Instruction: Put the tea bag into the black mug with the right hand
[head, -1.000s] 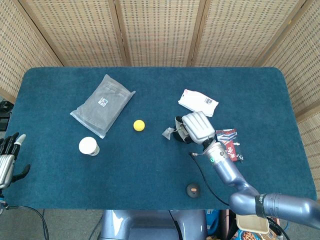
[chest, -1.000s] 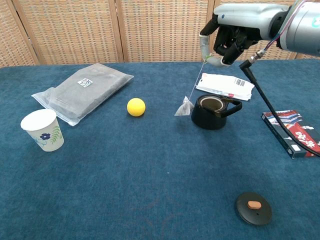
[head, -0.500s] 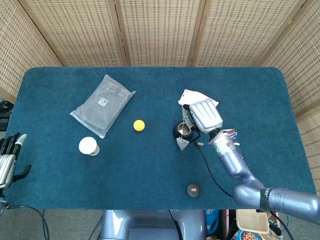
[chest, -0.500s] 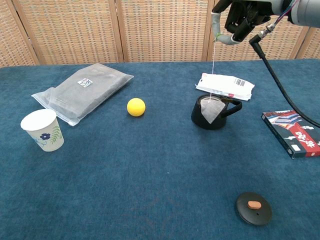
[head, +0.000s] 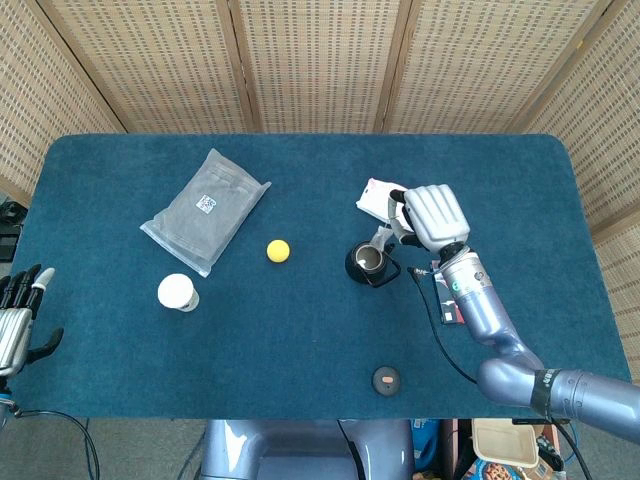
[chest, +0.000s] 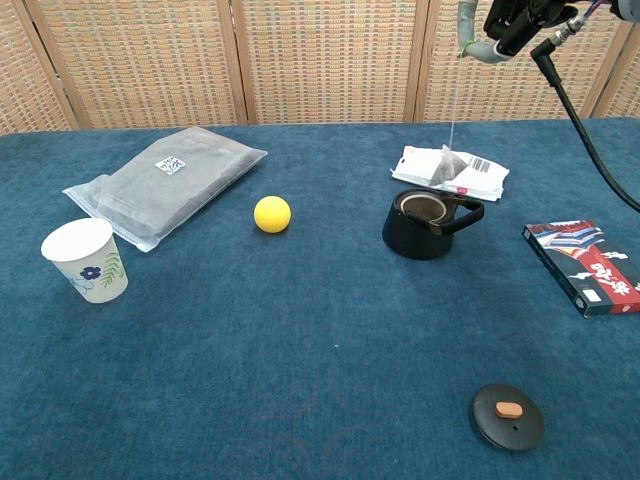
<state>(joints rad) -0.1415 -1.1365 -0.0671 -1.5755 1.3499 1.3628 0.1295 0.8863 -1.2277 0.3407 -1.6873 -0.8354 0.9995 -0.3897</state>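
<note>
At the top right of the chest view, the right hand is pinching a thin string from which the tea bag is dangling in the air, just above and slightly right of the black mug at mid-frame. Behind the mug a white packet is lying on the blue table. At the lower left edge of the head view, the left hand is idling, apparently with fingers spread and holding nothing.

right hand: rose, moved right | tea bag: lifted from mug front to above black mug
</note>
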